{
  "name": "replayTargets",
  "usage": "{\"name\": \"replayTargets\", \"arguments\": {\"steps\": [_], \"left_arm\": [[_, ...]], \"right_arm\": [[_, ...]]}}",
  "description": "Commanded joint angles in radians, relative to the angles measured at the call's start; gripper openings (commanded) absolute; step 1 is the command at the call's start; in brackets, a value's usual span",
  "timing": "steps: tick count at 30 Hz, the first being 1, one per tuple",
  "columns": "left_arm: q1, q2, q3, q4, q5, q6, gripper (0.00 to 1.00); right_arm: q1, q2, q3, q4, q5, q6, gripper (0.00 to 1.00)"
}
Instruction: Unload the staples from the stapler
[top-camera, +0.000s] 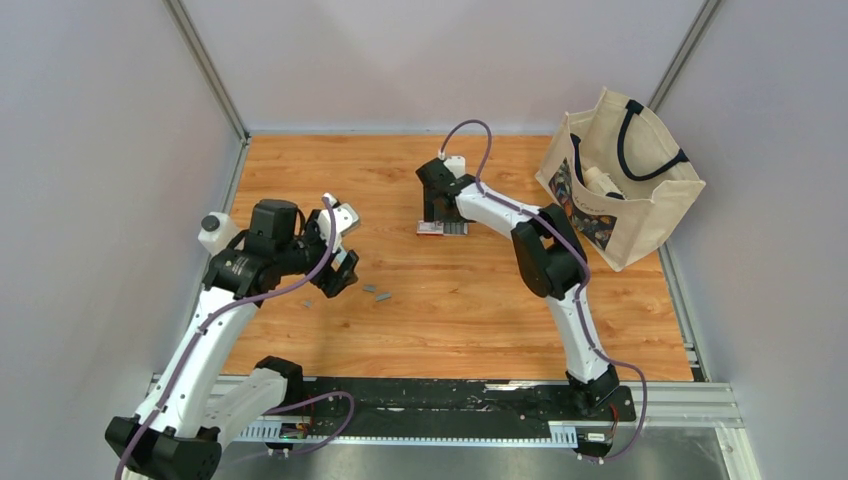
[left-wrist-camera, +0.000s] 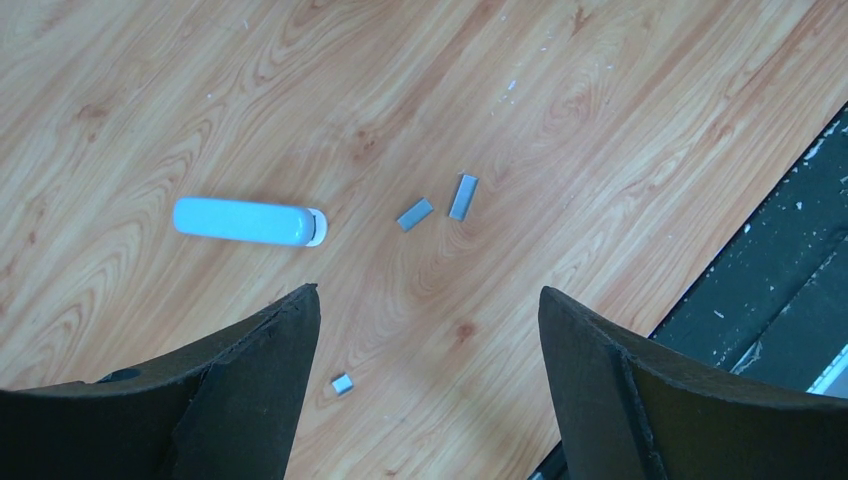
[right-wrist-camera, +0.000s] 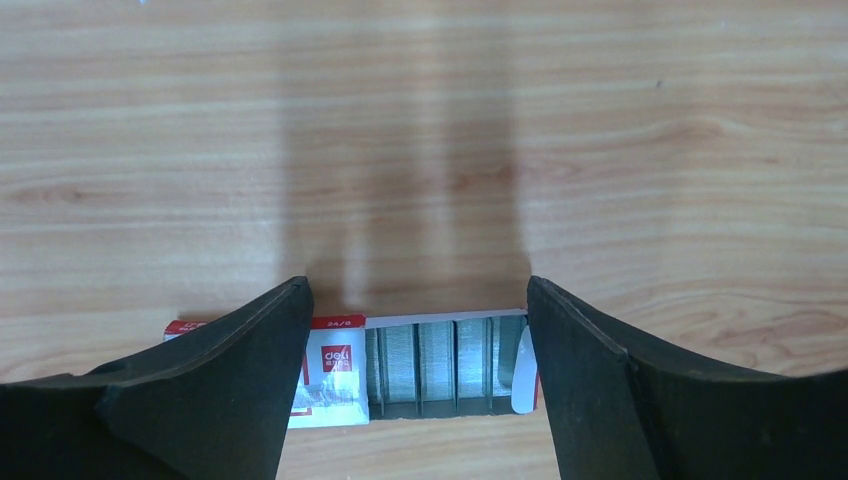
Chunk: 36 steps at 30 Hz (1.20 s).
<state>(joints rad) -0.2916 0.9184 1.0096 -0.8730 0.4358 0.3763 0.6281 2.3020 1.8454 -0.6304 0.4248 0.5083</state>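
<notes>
Below the left wrist, the stapler (left-wrist-camera: 245, 220) lies flat and closed on the wooden surface (left-wrist-camera: 600, 120). Two short staple pieces (left-wrist-camera: 414, 214) lie just beside its white-tipped end, and a smaller bit (left-wrist-camera: 342, 383) lies nearer the camera. The left fingers (left-wrist-camera: 250, 390) stand wide apart and hold nothing, hovering above and a little to one side of the stapler. Farther back, the right fingers (right-wrist-camera: 200, 390) are likewise apart and empty, straddling a red-and-white box (right-wrist-camera: 335, 365) whose open tray shows rows of grey staples (right-wrist-camera: 445, 365). Judging by this, the job in hand is to take up the stapler so that any strip left inside can come out. To do it well, the left arm should shift until the stapler sits midway between the fingers. It should then turn so they close across the narrow sides near the middle, and come straight down without sweeping the loose pieces away. A grip near either end would likely let it tip.
</notes>
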Motion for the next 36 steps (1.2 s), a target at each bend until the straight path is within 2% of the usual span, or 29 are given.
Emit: {"name": "replayTargets", "arguments": {"steps": [1,16,36], "left_arm": [[0.008,-0.039,0.014,-0.021,0.003,0.016,0.88],[0.008,-0.105,0.026,-0.092,-0.008,0.023,0.88],[0.006,-0.128,-0.012,-0.104,0.014,0.018,0.88]], "right_arm": [[0.025,-0.044,-0.092,-0.092,-0.018,0.038,0.82],[0.137,-0.174,-0.347,-0.016,-0.032,0.222,0.82],[0.236,-0.300,-0.529,-0.014,-0.038,0.306,0.84]]}}
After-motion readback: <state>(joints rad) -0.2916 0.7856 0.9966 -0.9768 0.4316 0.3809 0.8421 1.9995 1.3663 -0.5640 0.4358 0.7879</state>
